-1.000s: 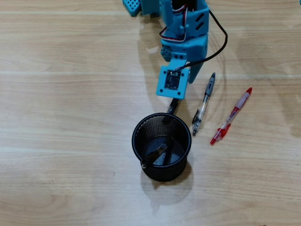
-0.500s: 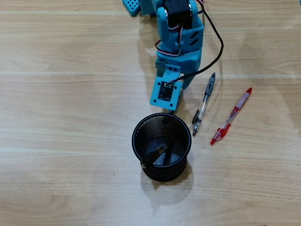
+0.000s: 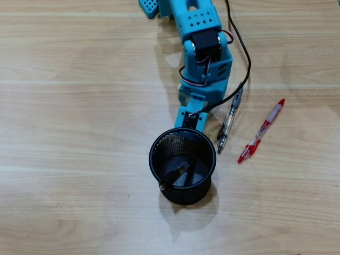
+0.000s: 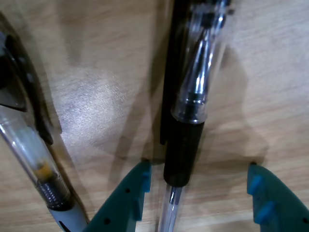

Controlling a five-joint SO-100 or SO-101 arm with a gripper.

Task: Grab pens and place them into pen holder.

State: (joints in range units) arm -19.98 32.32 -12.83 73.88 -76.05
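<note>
— Wrist view, what's nearest?
— Teal two-finger gripper (image 4: 198,181), fingers spread either side of a clear-barrelled pen with black rubber sleeve (image 4: 186,145) on the wooden table (image 4: 96,101).
— And the round black wire-mesh pen holder (image 3: 182,166)?
— Overhead, at the arm's six o'clock.

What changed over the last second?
The arm pitched down, and its wrist end slid toward the pen holder in the overhead view. The claw is open and straddles the black-sleeved pen on the table, with nothing gripped. Unmoved: pen holder, the pen inside it, grey-sleeved pen, red pen.
</note>
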